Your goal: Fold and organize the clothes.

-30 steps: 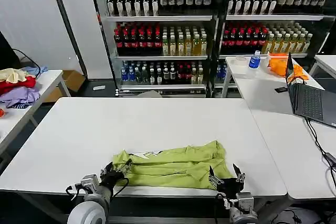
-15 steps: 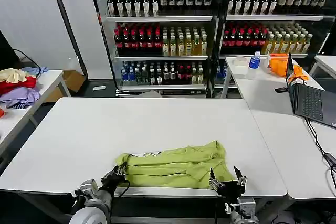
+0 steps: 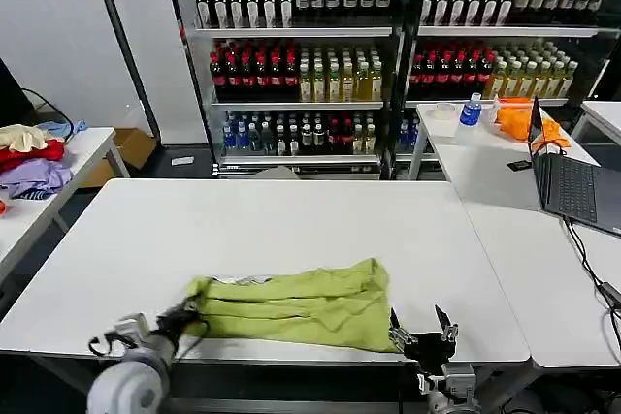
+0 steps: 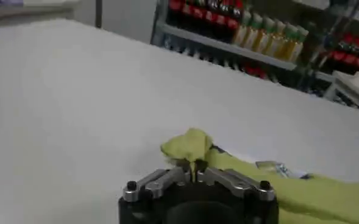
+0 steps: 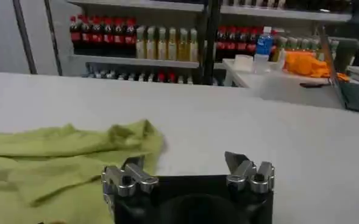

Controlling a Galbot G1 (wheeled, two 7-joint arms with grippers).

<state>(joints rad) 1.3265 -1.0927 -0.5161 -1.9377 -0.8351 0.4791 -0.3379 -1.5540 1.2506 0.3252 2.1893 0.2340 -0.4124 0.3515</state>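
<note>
The lime yellow-green T-shirt (image 3: 291,304) lies on the white table (image 3: 291,230) near its front edge, gathered into a long, wrinkled band running left to right. The fabric is soft and creased, with several overlapping folds along its length. A small patch of white-and-dark print shows at the upper left edge of the band.

The left gripper (image 3: 181,318) is at the shirt's left end, low over the table's front edge. In the left wrist view, its fingers (image 4: 194,168) are pressed together on a bunched tip of the fabric, which stands up in a small peak above the table surface.

The right gripper (image 3: 421,329) sits at the table's front edge, just beside the shirt's right end. Its fingers (image 5: 235,162) are spread apart and hold nothing; the shirt's right corner lies beside the one finger in the right wrist view.
</note>
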